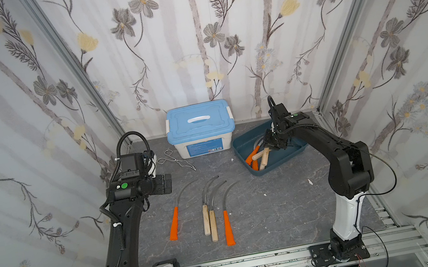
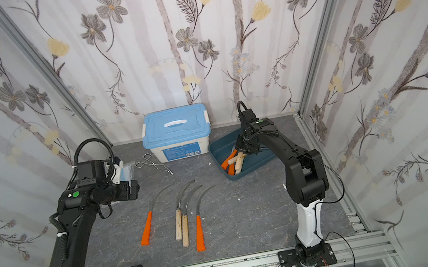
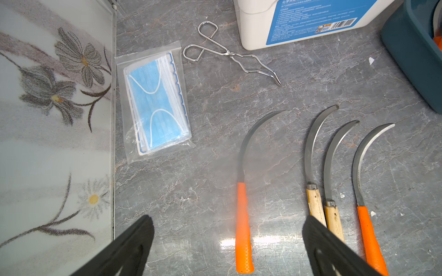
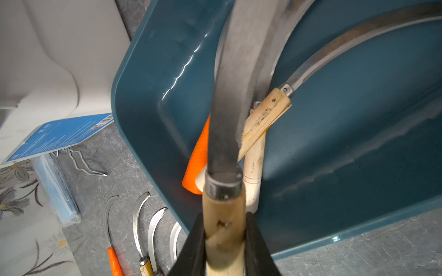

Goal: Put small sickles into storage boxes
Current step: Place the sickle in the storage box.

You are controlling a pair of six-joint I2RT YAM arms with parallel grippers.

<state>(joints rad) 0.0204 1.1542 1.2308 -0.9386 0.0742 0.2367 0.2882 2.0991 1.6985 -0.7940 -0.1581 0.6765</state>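
Right gripper (image 4: 224, 239) is clamped on the pale wooden handle of the held sickle (image 4: 227, 119), whose blade is pointed into the teal tray (image 4: 148, 95). The tray is placed far right on the table (image 1: 280, 211), just right of the white box (image 1: 202, 142). The binned sickles (image 1: 259, 156) are seen lying inside it. Left gripper (image 3: 227, 218) is raised at the left with jaws spread wide, nothing between them. The four loose sickles (image 1: 210, 221) are laid side by side at centre, handles near. Wire tongs (image 1: 179, 161) and a mask bag (image 3: 155, 105) are noted far left.

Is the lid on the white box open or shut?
Shut: the light blue lid sits flat over the white box in both top views.
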